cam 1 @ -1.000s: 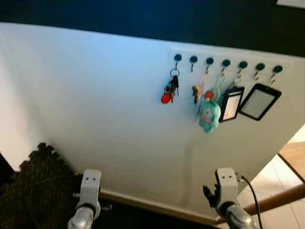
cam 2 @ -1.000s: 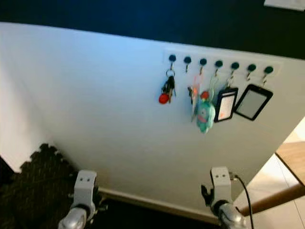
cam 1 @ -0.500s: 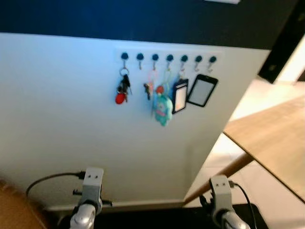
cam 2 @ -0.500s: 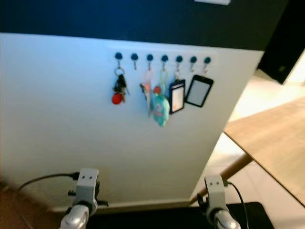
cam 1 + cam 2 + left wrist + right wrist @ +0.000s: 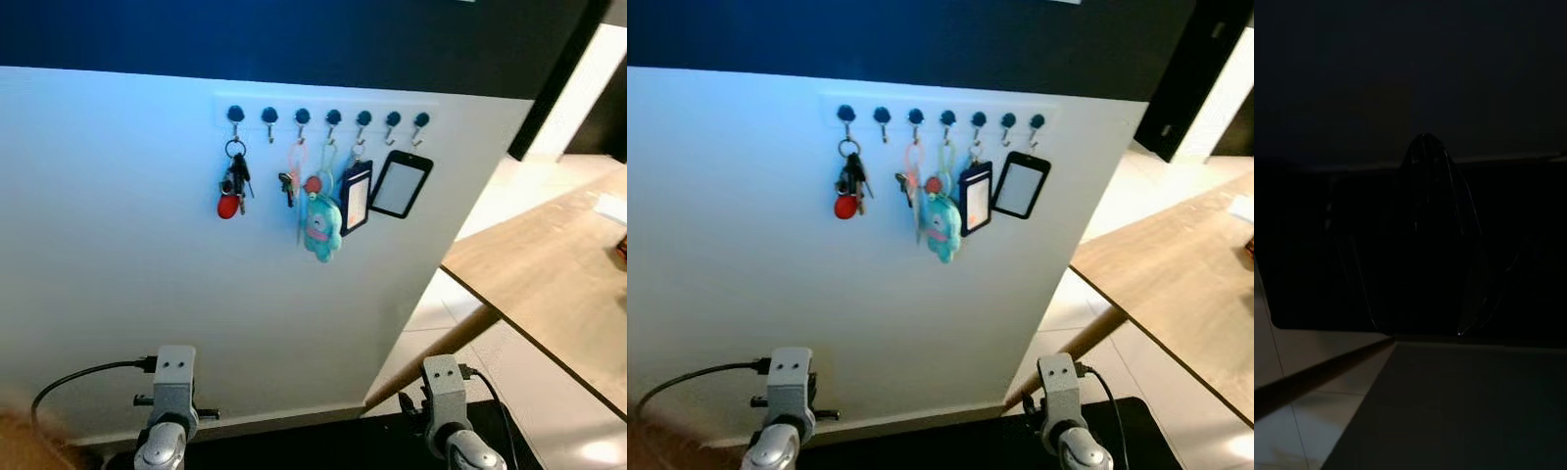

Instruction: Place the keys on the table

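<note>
White wall panel is fitted with a row of dark hooks; the keys with a red tag hang from the leftmost. Right of the panel's edge, the wooden table is seen over open tiled floor. Jaw states cannot be told.
</note>
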Controlling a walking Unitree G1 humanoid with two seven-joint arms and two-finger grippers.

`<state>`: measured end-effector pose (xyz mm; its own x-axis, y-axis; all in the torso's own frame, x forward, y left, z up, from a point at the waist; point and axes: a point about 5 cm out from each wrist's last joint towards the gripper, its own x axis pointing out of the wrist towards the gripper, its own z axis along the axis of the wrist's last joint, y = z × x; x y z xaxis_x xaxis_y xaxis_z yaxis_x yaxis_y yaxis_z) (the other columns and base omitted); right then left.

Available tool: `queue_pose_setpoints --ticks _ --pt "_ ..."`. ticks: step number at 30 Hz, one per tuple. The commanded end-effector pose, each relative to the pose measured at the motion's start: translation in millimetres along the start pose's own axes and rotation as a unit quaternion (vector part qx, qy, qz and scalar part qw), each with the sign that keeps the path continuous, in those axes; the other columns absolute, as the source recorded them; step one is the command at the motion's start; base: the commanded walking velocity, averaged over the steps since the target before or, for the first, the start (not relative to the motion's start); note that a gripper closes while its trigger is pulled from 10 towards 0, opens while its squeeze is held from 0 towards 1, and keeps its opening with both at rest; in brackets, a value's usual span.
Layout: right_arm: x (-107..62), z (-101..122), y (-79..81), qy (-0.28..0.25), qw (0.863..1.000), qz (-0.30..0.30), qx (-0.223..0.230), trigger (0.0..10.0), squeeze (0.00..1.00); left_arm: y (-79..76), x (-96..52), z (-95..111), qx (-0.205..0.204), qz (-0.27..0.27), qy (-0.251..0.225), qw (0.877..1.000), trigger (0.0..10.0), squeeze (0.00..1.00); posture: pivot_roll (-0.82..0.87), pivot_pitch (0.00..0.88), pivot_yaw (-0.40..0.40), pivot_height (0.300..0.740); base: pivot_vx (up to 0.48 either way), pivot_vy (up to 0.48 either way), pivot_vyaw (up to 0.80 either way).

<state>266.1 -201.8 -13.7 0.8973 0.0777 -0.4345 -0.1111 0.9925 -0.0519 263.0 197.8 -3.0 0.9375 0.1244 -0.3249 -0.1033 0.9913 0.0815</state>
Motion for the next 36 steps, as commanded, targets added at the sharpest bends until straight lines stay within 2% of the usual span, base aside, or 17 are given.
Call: queue_pose_setpoints --ticks 1,6,7,10,20,24,26,28,29,31,36 --pt "-1.8 -4 0.1 0.006 1.000 0.002 -0.002 10.0 0.00 0.3 -2.8 -6 0.005 0.004 0.007 1.000 10.0 0.00 0.09 0.039 -0.086 0.740 0.000 -0.480 0.00" --pt "-0.9 -2 0.2 0.002 1.000 0.004 -0.004 10.0 0.00 0.6 -3.2 -4 -0.001 0.007 -0.006 1.000 10.0 0.00 0.09 0.040 -0.086 0.740 0.000 -0.480 0.00" --pt "-0.5 -2 -0.1 0.000 1.000 0.005 -0.005 10.0 0.00 1.7 -3.4 -2 -0.027 0.016 -0.013 0.999 10.0 0.00 0.09 0.043 -0.086 0.740 0.000 0.000 0.00" --pt "-0.3 -1 -0.1 -0.001 1.000 0.005 -0.006 10.0 0.00 3.7 -3.0 -2 -0.042 0.026 -0.013 0.999 10.0 0.00 0.09 0.044 -0.086 0.740 0.000 0.000 0.00" --pt "0.7 2 -0.3 -0.006 1.000 0.012 -0.012 10.0 0.00 9.3 -2.1 -1 -0.035 0.044 -0.016 0.998 10.0 0.00 0.09 0.049 -0.087 0.740 0.000 0.000 0.00" --pt "1.0 3 1.6 -0.009 1.000 0.025 -0.017 10.0 0.00 9.5 -2.1 -1 -0.018 0.038 -0.019 0.999 10.0 0.00 0.09 0.049 -0.087 0.740 0.000 0.000 0.00" --pt "1.4 9 6.8 -0.034 0.998 0.059 -0.016 10.0 0.00 8.0 -2.7 -1 0.022 0.022 -0.020 0.999 10.0 0.00 0.09 0.049 -0.085 0.740 0.000 0.000 0.00" --pt "1.4 11 7.7 -0.041 0.997 0.067 -0.014 10.0 0.00 7.6 -2.9 -1 0.032 0.017 -0.023 0.999 10.0 0.00 0.09 0.049 -0.085 0.740 0.000 0.000 0.00" --pt "2.0 16 8.4 -0.055 0.995 0.087 0.005 10.0 0.00 7.8 -3.3 1 0.040 0.012 -0.030 0.999 10.0 0.00 0.09 0.049 -0.083 0.740 0.000 0.000 0.00" --pt "2.2 17 8.5 -0.057 0.994 0.092 0.009 10.0 0.00 8.0 -3.4 1 0.040 0.012 -0.031 0.999 10.0 0.00 0.09 0.049 -0.083 0.740 0.000 0.000 0.00" --pt "2.8 43 2.2 -0.119 0.981 0.146 0.055 10.0 0.00 14.4 -2.2 8 0.040 0.005 -0.050 0.998 10.0 0.00 0.09 0.050 -0.081 0.740 0.000 0.000 0.00"
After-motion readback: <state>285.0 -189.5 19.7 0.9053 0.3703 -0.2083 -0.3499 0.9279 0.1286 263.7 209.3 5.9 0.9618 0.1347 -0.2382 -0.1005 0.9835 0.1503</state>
